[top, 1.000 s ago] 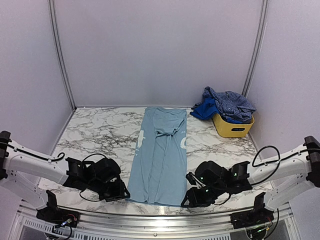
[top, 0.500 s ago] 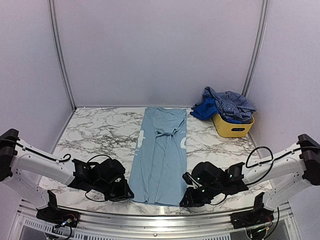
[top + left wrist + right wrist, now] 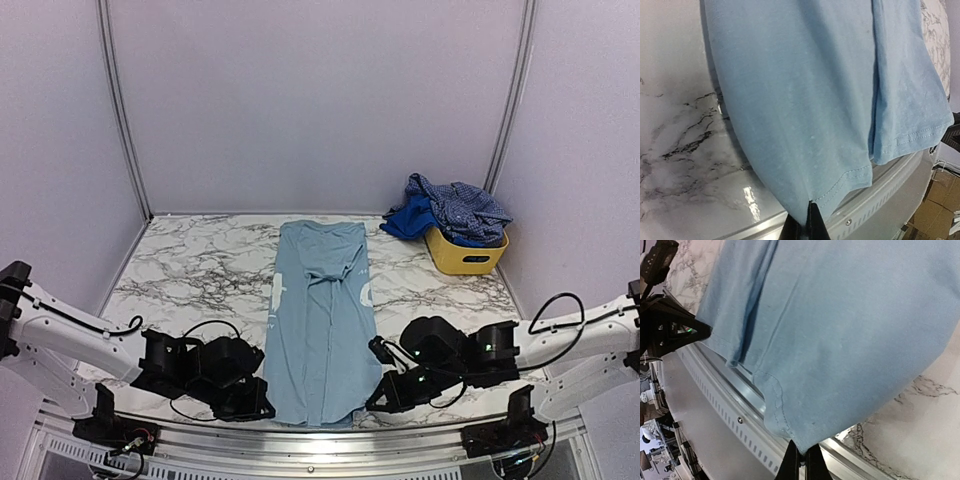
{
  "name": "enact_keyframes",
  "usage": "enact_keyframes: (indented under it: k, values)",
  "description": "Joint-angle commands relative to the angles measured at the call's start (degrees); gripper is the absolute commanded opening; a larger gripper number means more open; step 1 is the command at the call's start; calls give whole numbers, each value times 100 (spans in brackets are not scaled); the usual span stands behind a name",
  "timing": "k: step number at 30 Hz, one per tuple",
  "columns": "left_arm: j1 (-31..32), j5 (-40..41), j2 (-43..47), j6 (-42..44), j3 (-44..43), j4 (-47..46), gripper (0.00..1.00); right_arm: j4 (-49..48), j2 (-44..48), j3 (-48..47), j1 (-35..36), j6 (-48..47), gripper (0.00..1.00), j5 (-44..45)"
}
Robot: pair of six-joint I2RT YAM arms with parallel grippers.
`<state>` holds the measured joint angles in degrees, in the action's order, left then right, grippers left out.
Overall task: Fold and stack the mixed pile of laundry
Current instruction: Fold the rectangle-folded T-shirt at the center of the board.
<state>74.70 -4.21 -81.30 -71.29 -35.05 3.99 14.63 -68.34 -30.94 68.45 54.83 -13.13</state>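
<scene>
On the glossy veined marble tabletop (image 3: 200,265) — left gripper (image 3: 262,410) and right gripper (image 3: 375,403) each clamped on the stitched hem of the soft sky-blue T-shirt (image 3: 320,320).

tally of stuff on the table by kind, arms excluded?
Garments: 3 visible (pale blue T-shirt laid flat; navy check shirt and royal-blue piece heaped at the basket)
Baskets: 1 (yellow basket)
Total: 4
</scene>
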Motion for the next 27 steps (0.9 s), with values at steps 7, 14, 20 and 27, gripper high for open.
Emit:
enact_keyframes:
  k: [7,14,20,27]
  values:
    - [-1095,-109,304,646,-860,471,0,706,369,-1035,-1101,-951,0,213]
    - [-2464,-855,-589,1751,-1791,625,0,663,-755,-1955,-2447,-2098,0,-316]
    - [-3416,-1269,-1680,2594,-3087,892,0,721,-1959,-3106,-3255,-2804,0,-472]
    - [-3970,-1523,-2998,3101,-4562,1159,0,607,-3097,-4095,-3824,-3109,0,-692]
